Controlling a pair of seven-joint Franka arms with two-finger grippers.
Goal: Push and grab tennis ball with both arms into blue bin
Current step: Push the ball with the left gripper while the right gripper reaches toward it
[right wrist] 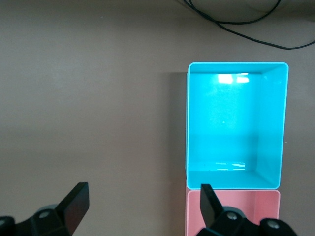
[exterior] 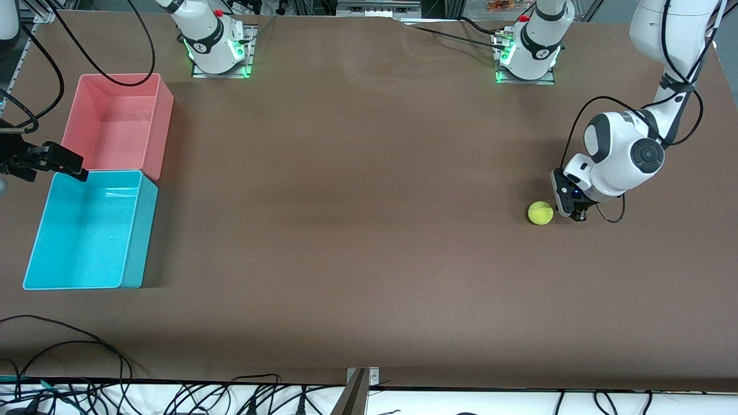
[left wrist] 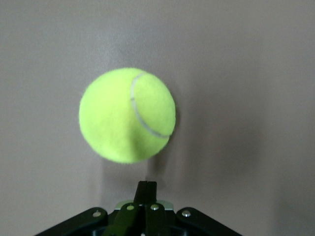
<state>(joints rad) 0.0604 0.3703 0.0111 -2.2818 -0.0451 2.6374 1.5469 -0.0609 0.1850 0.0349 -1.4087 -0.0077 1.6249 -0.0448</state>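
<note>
The yellow-green tennis ball (exterior: 540,212) lies on the brown table toward the left arm's end. My left gripper (exterior: 578,216) is down at table level right beside it, on the side away from the bins, fingers shut with nothing between them. In the left wrist view the ball (left wrist: 127,115) sits just ahead of the shut fingertips (left wrist: 147,185), with a small gap between them. The blue bin (exterior: 147,230) stands empty at the right arm's end. My right gripper (exterior: 72,167) hangs open and empty over the edge where the blue bin meets the pink one. Below its fingers (right wrist: 142,191) the blue bin (right wrist: 187,123) shows.
An empty pink bin (exterior: 164,121) touches the blue bin on the side farther from the front camera; it also shows as the pink bin (right wrist: 236,214) in the right wrist view. Cables trail along the table's front edge (exterior: 86,346). Bare brown table lies between ball and bins.
</note>
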